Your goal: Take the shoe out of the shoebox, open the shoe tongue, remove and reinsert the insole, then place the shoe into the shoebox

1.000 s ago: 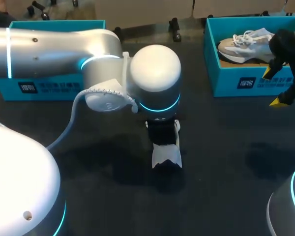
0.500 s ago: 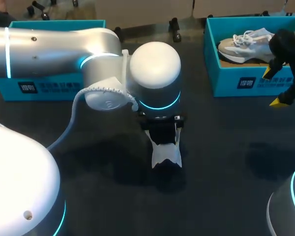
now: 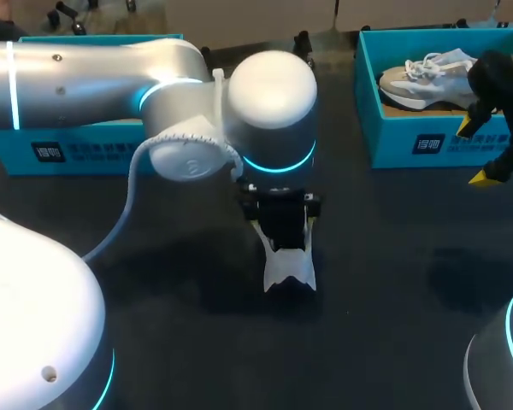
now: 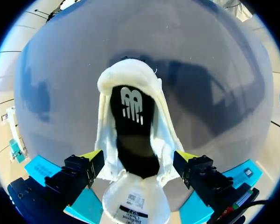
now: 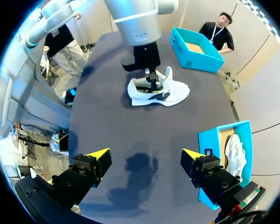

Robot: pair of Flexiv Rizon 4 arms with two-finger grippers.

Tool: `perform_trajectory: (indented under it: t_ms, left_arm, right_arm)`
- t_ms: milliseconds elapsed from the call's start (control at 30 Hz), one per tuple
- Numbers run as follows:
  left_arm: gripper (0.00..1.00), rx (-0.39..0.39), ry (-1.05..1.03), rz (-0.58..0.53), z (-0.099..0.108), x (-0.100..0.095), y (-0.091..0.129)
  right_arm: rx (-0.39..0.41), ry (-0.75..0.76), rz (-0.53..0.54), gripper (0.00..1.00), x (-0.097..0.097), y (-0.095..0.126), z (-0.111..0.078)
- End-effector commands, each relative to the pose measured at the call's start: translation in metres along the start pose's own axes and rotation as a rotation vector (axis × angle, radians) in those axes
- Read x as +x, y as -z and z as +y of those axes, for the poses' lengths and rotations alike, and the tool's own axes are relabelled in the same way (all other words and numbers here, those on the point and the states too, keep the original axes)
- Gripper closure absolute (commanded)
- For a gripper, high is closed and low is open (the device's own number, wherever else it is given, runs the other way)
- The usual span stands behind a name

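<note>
Shoe (image 3: 289, 272) first: seen from above, it sits on the dark table (image 3: 393, 282), out of its box, and it hasn't budged over the last second. What has changed is the left arm (image 3: 94, 77). Its wrist has drawn up and back, so more of the left gripper (image 3: 280, 232) shows above the shoe's opening. I'd take that as a pull-away after working inside. The right gripper (image 3: 474, 154) hangs unmoved by the shoebox (image 3: 436, 143) at the right, where a second shoe (image 3: 423, 77) lies.

From the left wrist, the left gripper (image 4: 139, 157) is spread wide, a finger to each side of the shoe (image 4: 130, 140), gripping nothing. The black insole (image 4: 130, 126) lies inside, and the tongue (image 4: 135, 205) is folded open nearest the gripper. Whether the insole has been out yet, I can't tell.

From the right wrist, the right gripper (image 5: 147, 156) is wide apart and empty above bare table. It is well clear of the shoe (image 5: 158, 91), over which the left gripper (image 5: 149, 74) points straight down.
</note>
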State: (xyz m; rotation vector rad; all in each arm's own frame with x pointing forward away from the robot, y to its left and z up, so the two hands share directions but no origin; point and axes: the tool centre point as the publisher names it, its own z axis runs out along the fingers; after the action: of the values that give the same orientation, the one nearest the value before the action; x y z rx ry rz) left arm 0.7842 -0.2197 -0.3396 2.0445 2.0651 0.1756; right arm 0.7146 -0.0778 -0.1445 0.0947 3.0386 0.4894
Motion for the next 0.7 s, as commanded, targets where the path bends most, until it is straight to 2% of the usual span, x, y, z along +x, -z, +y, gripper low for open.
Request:
perform_trajectory:
  t_ms: [33, 300, 400, 700]
  left_arm:
    - [0.00, 0.010, -0.004, 0.006, 0.008, -0.006, 0.004]
    - [0.00, 0.024, -0.026, -0.009, 0.019, -0.015, 0.018]
    - [0.00, 0.046, -0.030, -0.025, 0.021, -0.016, 0.028]
    - [0.00, 0.034, -0.066, -0.034, 0.035, -0.014, 0.060]
  right_arm:
    - [0.003, -0.001, 0.002, 0.00, -0.001, -0.001, 0.001]
    - [0.003, -0.001, 0.002, 0.00, -0.001, -0.001, 0.001]
    - [0.003, -0.001, 0.002, 0.00, -0.001, -0.001, 0.001]
    - [0.003, -0.001, 0.002, 0.00, -0.001, -0.001, 0.001]
